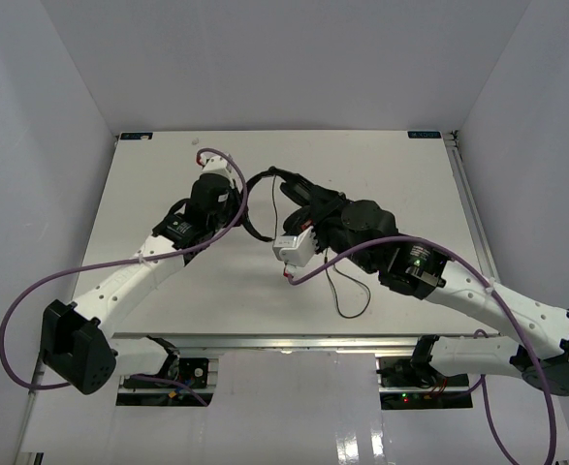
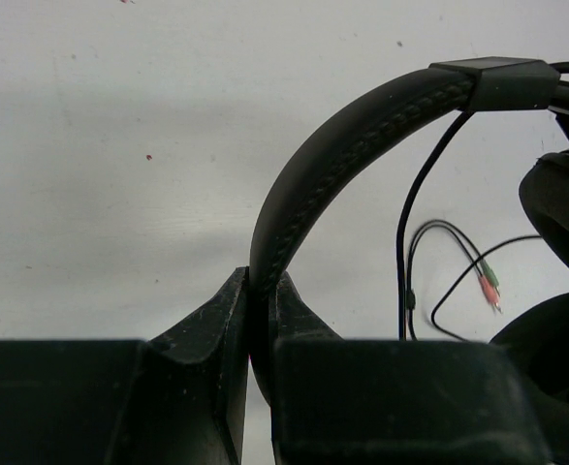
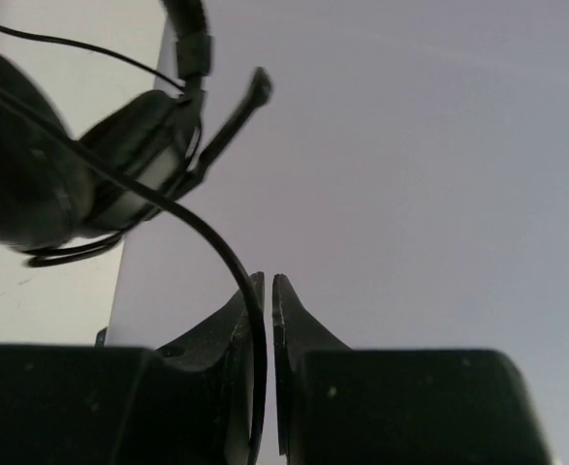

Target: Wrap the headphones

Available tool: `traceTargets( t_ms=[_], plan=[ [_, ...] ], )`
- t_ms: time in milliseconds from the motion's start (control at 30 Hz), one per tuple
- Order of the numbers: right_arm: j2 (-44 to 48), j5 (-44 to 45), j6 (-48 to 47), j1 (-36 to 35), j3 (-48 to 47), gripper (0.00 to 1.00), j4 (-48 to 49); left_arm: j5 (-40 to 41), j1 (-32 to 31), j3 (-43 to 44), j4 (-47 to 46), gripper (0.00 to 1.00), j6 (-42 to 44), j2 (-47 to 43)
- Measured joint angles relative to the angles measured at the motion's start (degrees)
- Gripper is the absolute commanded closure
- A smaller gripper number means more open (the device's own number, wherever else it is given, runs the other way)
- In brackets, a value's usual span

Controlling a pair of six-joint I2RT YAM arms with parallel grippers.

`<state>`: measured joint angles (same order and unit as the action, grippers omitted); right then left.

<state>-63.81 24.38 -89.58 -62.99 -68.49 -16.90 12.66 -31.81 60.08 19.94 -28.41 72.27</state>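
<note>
Your left arm (image 1: 139, 266) is reaching from the near left corner toward mid-table, with its forearm angled up and inward. Your right arm (image 1: 478, 291) is coming in from the near right corner, and its wrist is folding over toward the left one. The two wrists are sitting close together above the centre of the white table (image 1: 400, 184).

The left gripper (image 2: 262, 281) is pinching the headphones (image 2: 362, 126) by the headband (image 2: 294, 208), its fingers pressed flat against both faces of the band. The band is matte black with a stitched ridge, and it is arching up and to the right into a squared slider block.

The right gripper (image 3: 268, 281) is showing only a hairline slit, with the thin dark cord (image 3: 202, 228) running down into it and appearing nipped between the fingers.

The left wrist view alone is giving you two padded ear cups (image 2: 555, 208) and the cord's reddish and green plug tips (image 2: 488, 286) over the table. The right wrist view alone is giving you the rounded ear cups (image 3: 32, 184) edge-on and a slim boom stalk (image 3: 240, 121). The top view alone is showing slack cord looping on the table (image 1: 338, 310) near the right arm.
</note>
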Motion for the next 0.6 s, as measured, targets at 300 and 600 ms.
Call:
traceTargets(
  t_ms=[300,600],
  plan=[
    [-1.4,-2.8,1.5,5.5,0.0,0.83,4.7,-10.0,0.0,-5.0,-0.1,1.00,3.7,-3.0],
    [-5.2,-7.5,7.1,9.1,-3.3,0.83,5.7,-18.5,0.0,-7.1,-0.7,1.00,6.1,-3.6]
  ],
)
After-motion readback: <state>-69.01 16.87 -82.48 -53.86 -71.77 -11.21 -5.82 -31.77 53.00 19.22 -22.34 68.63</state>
